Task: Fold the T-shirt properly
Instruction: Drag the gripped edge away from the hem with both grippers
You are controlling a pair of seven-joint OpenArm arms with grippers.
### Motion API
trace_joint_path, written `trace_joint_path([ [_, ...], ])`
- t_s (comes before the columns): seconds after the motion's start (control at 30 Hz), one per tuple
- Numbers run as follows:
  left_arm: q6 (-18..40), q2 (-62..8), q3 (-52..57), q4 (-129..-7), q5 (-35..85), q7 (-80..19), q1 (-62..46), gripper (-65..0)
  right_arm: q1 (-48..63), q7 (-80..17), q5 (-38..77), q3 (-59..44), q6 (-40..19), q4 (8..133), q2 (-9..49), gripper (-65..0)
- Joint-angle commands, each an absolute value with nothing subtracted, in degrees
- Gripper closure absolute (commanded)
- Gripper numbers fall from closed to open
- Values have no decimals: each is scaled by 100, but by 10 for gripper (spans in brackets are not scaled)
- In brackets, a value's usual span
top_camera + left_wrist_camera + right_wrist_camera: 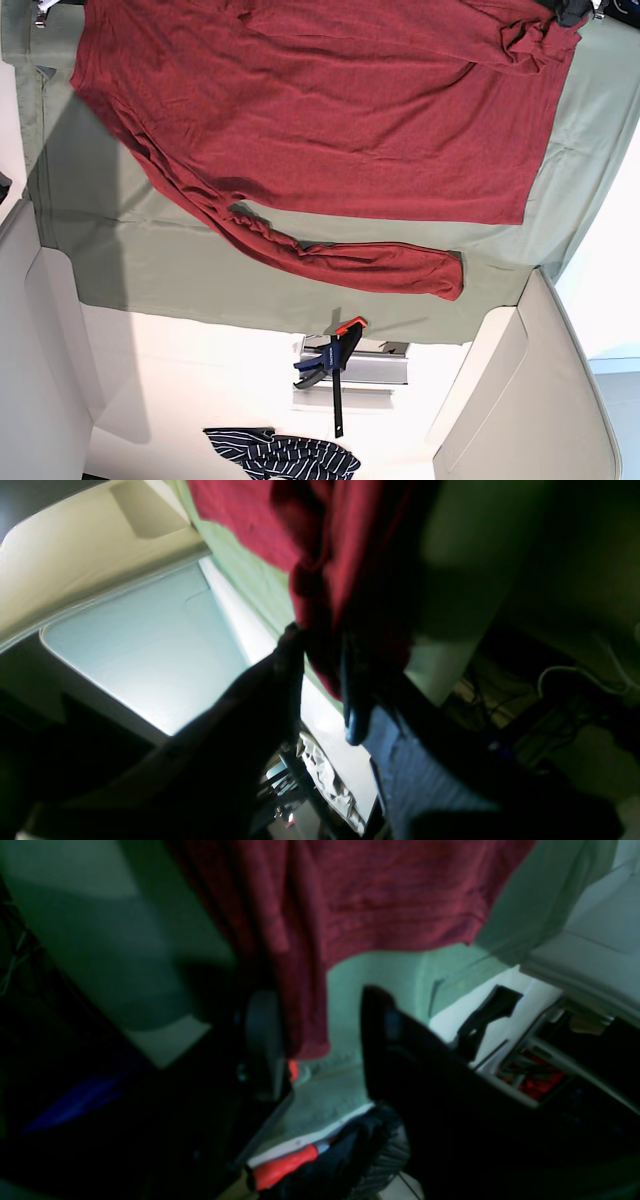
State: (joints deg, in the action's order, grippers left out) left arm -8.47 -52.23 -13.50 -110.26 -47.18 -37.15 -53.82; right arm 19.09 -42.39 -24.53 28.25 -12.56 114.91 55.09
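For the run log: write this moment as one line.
fold: not done | T-shirt: red, spread over green cloth | left gripper: shut on T-shirt | right gripper: fabric between jaws, grip unclear

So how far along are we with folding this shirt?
Early. Done: the red long-sleeved shirt is spread over the green cloth, with no fold made yet. In hand: the left pincer clamps bunched fabric at one corner; the right pincer stands open beside the shirt's edge. Left: one sleeve lies out twisted and needs tucking in, then every body fold.
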Motion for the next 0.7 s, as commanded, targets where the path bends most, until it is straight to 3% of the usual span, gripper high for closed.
trace_joint_path([
  [0.0, -919, -5288, -1304, -11093, -4858, -3846, -5430, -164, 1887, -4338, -2576, 2770, -1175, 11566, 5623, -253],
  [0.4, -923, -5352, -1304, -11093, -5256, -4661, -5697, -164, 1879, -4379, -2939, 2508, -1170, 11566, 5651, -252],
  [0.67, -1337, -5347, -864, -11096, -5854, -5236, -6036, -164, 1879, -4377, -2934, 1527, -882, 11566, 5649, -252],
])
